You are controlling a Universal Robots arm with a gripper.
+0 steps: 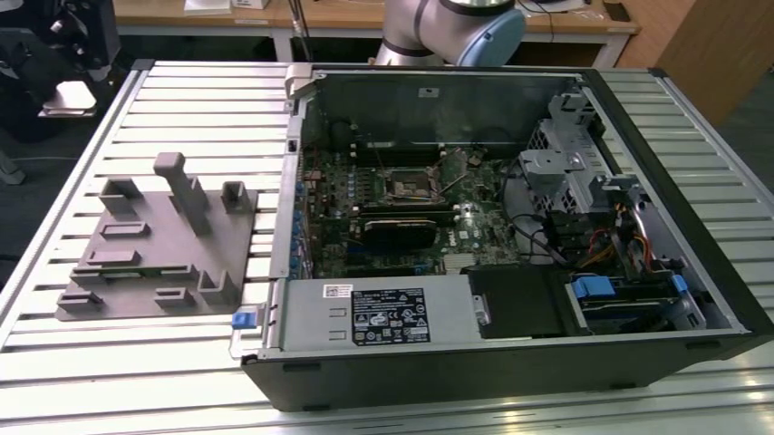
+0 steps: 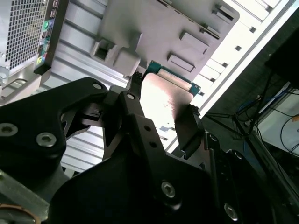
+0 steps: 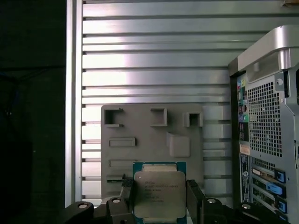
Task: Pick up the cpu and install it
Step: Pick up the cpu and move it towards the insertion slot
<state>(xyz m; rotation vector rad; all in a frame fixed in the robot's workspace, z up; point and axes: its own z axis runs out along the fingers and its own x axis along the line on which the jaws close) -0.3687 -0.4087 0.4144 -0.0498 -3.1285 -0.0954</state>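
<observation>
The slatted worktop (image 1: 181,100) carries the open computer case (image 1: 484,372) and, beside it on the exterior view's left, the grey fixture (image 1: 158,245). My hand (image 2: 163,95) is clenched on the cpu (image 3: 160,191) — gripped by two opposite edges, silvery top facing the first wrist view — held up in the air above that fixture.

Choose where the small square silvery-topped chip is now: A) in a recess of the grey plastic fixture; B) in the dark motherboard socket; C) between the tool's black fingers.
C: in both wrist views the small square silvery-topped chip sits between the tool's black fingers.
</observation>
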